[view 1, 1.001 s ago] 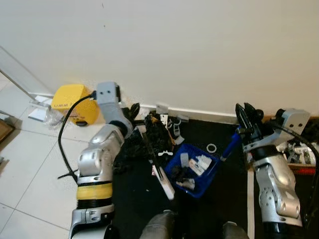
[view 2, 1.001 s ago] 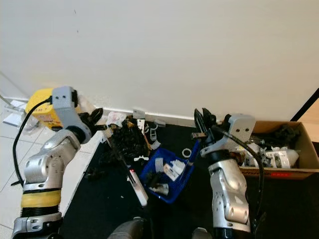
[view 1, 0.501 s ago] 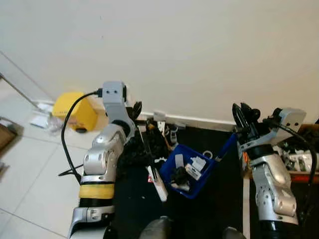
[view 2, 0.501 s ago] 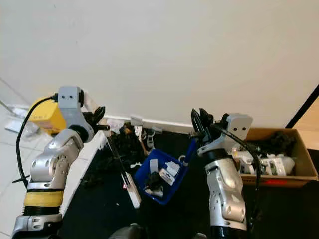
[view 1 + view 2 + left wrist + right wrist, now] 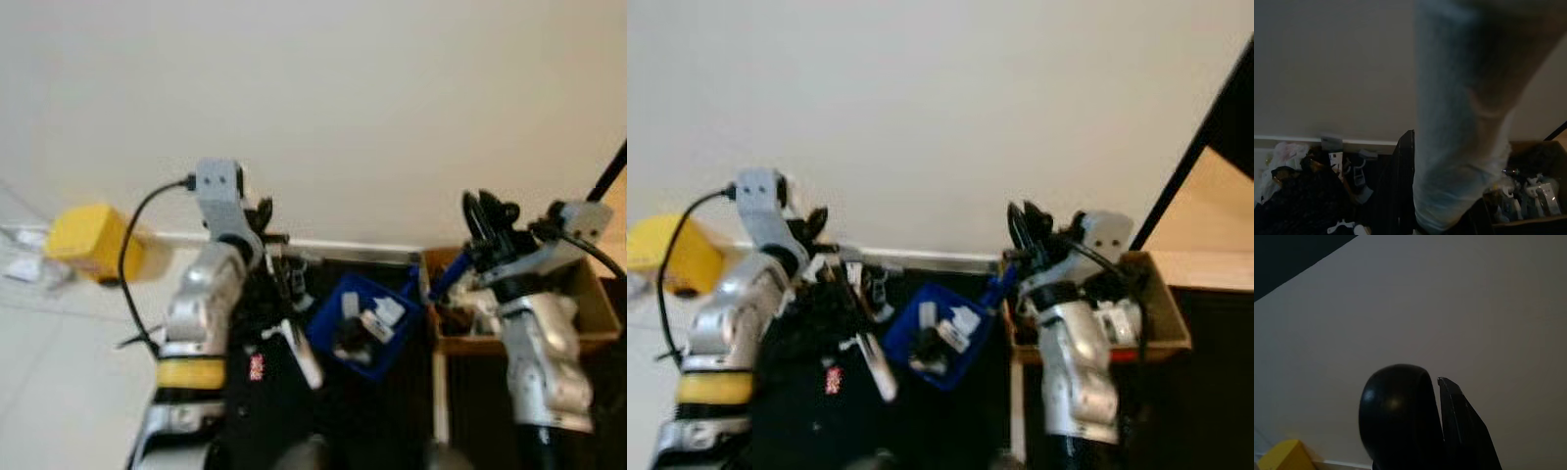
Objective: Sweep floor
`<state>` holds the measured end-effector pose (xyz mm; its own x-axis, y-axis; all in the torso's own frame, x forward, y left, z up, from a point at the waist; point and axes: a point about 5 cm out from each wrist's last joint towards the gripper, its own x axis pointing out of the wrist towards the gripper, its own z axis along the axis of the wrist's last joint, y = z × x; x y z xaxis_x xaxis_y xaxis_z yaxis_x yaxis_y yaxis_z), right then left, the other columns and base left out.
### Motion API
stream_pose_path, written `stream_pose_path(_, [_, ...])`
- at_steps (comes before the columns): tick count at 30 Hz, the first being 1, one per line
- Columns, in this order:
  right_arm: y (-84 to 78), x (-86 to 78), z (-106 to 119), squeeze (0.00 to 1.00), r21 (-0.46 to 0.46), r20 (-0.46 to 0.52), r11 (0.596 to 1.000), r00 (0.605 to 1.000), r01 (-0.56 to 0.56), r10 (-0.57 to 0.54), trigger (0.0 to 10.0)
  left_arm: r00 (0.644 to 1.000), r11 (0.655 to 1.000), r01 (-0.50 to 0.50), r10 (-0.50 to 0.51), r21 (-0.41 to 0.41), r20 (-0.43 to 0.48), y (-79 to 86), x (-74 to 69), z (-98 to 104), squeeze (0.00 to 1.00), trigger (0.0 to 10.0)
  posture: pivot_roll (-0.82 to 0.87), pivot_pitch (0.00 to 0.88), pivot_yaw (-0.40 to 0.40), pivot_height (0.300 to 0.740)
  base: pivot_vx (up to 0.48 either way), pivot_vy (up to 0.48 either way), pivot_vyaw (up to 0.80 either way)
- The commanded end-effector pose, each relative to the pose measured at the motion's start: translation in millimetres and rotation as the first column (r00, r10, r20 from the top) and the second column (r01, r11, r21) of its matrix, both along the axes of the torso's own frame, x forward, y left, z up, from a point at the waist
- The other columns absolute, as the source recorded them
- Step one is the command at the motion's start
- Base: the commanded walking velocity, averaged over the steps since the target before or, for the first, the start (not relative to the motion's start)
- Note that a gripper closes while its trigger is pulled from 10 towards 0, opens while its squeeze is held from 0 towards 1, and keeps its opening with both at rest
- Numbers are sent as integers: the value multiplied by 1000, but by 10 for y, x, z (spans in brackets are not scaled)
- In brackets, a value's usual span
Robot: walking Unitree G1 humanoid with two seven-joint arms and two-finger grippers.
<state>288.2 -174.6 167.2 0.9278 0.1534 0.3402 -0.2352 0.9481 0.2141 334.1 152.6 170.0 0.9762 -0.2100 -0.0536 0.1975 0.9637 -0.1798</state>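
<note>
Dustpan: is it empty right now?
No. In the left eye view the blue dustpan holds white and dark bits of debris, with its blue handle at the right claw.

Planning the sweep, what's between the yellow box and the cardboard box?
In the left eye view: the left arm, a black debris pile and a blue plastic dustpan.

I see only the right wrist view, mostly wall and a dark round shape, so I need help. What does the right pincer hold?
Observer: The right pincer is shut on the blue dustpan handle.
Operator: Is the dustpan loaded?
Observer: Yes, the dustpan carries white and dark scraps.
Operator: What is near my right arm?
Observer: A cardboard box with clutter, by the wall.
Operator: And the left pincer?
Observer: The left pincer holds the brush beside the dustpan.
</note>
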Motion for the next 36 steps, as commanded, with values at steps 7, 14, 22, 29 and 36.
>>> stream_pose_path(7, [100, -28, 156, 0, 55, 83, 997, 995, -55, 51, 10000, 1000, 1000, -27, 27, 11, -15, 60, -14, -69, 0, 10000, 40, 99, 148, 740, 0, 0, 0])
stream_pose_path(14, [90, -15, 215, 0, 50, 100, 997, 993, -61, 55, 10000, 999, 1000, -26, 26, 9, -19, 41, -17, -90, 0, 10000, 39, 102, 148, 740, 0, 0, 0])
stream_pose_path(22, [16, 25, 358, 0, 63, 148, 998, 989, -24, 15, 10000, 999, 999, -32, 32, 10, -22, 53, -11, -105, 0, 10000, 40, 97, 146, 740, 0, 0, 0])
stream_pose_path(29, [-312, 121, 774, 0, 45, 273, 995, 957, 92, -101, 10000, 999, 999, -35, 35, 10, -20, 63, 11, -96, 0, 10000, 39, 95, 148, 740, 0, 0, 0])
stream_pose_path(36, [-586, 245, 1057, 0, -99, 348, 974, 924, 203, -158, 10000, 999, 999, -39, 39, 13, -14, 95, 15, -75, 0, 10000, 56, 92, 147, 740, 0, 0, 0])
